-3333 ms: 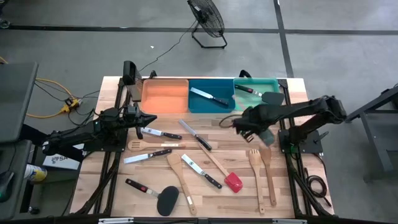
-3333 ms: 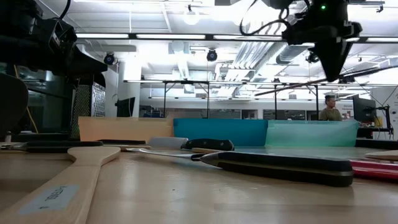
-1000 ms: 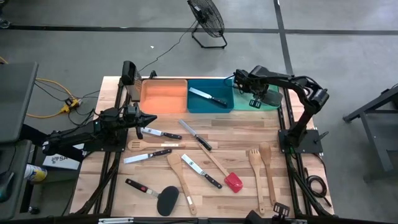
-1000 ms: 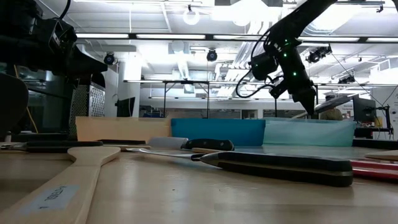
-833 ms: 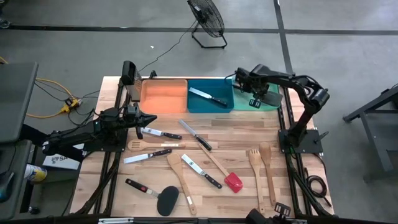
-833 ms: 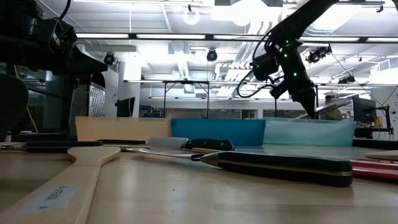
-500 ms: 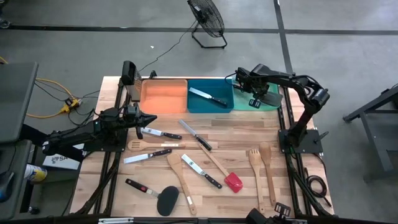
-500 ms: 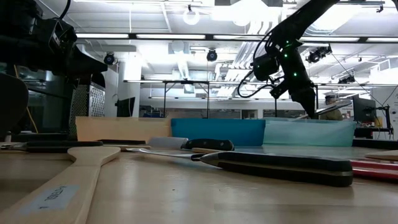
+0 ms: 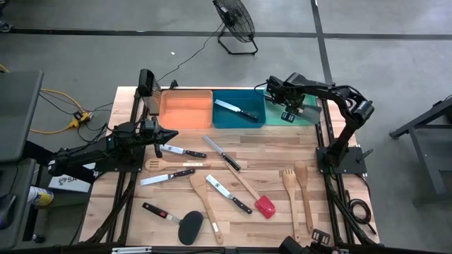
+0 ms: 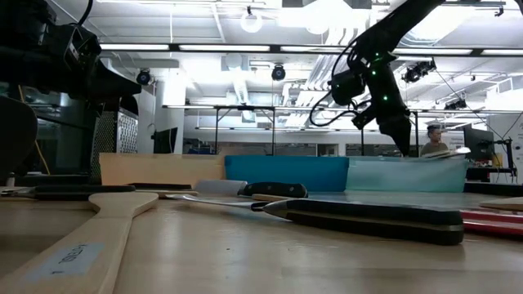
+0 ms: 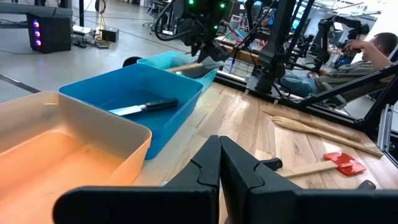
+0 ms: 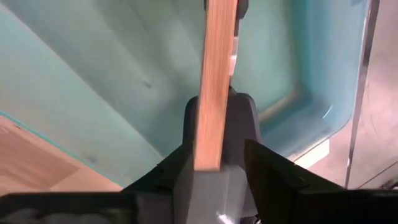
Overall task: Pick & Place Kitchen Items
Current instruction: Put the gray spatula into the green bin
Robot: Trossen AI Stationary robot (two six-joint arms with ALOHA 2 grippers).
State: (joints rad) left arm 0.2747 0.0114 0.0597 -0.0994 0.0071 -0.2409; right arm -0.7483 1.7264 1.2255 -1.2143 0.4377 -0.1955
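Note:
My right gripper point(image 9: 291, 113) hangs over the green bin point(image 9: 272, 120) at the table's far right and is opening around a wooden-handled turner with a grey head point(image 9: 309, 109). In the low view the gripper point(image 10: 402, 140) stands just above the bin's rim and the head point(image 10: 444, 153) lies about level with it. My left gripper point(image 9: 173, 134) waits shut at the table's left, beside a black-handled knife point(image 9: 182, 151). Knives, wooden spoons, a red turner point(image 9: 265, 206) and a black turner point(image 9: 191, 227) lie flat on the table. My right gripper has the turner's wooden handle point(image 12: 210, 134) near its grey head between its two fingers point(image 12: 250, 124). The handle lies across the fingers, about level. The fingers come from above over the green bin, and the turner is lifted clear of the bin's floor point(image 12: 112, 74).
The orange bin point(image 9: 186, 109) and the blue bin point(image 9: 251, 123), with a knife point(image 9: 238, 110) in it, stand left of the green one along the far edge. A wooden fork point(image 9: 289, 194) and a spatula point(image 9: 305, 194) lie near the right edge. A person sits beyond the table point(image 11: 367, 53).
My right gripper has sunk a little toward the green bin, now opening around the turner. The turner's grey head has dropped from above the bin's rim to about level with it.

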